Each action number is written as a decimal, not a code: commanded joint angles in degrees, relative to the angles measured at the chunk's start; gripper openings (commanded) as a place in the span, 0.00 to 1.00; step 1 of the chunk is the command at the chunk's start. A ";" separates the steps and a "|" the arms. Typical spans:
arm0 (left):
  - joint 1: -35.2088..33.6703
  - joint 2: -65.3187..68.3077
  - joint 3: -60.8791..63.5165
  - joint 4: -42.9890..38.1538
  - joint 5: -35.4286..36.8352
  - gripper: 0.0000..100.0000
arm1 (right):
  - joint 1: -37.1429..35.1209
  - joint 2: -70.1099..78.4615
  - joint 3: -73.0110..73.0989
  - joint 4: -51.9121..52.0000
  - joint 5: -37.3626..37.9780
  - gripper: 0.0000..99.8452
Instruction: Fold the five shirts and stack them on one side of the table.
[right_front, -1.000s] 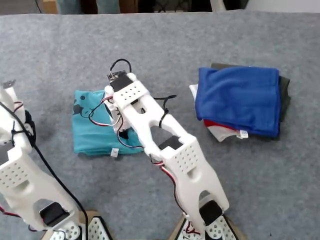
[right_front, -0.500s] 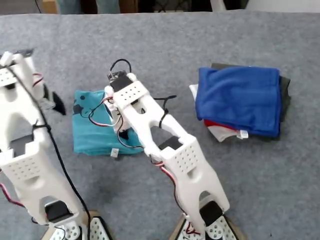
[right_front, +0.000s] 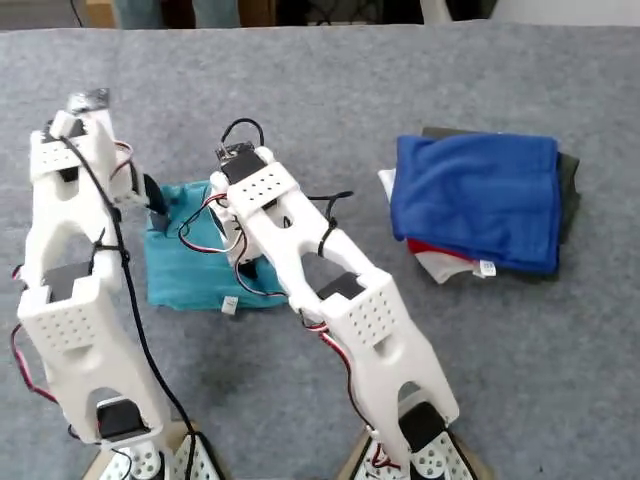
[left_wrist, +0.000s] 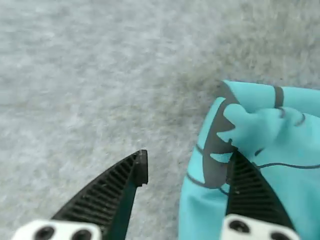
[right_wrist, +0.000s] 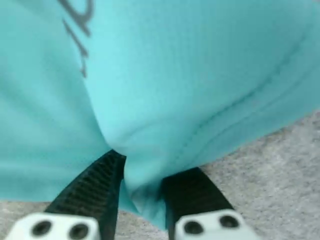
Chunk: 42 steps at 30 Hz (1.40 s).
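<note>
- The teal shirt (right_front: 185, 272) lies folded on the grey table (right_front: 400, 90), under the ends of the two arms.
- The left gripper (left_wrist: 189, 160) is spread wide at one corner of the teal shirt. One finger (left_wrist: 250, 192) is over the cloth and the other is over bare table.
- The right gripper (right_wrist: 142, 170) pinches a fold of the teal shirt.
- A blue shirt (right_front: 478, 200) tops a pile (right_front: 440, 262) of folded shirts, well apart from the teal shirt.

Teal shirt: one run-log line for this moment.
teal shirt: folded | right gripper: shut on it | left gripper: open at its corner | stack: blue on top
</note>
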 joint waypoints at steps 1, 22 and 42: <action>1.27 2.64 -0.04 -0.88 0.70 0.27 | 1.76 5.14 0.40 -0.26 0.62 0.01; 3.74 21.27 -34.24 18.02 0.79 0.03 | 3.43 1.45 0.04 0.26 6.15 0.01; 7.96 18.46 -53.49 24.00 2.46 0.03 | 8.53 -10.77 -18.42 7.21 12.31 0.01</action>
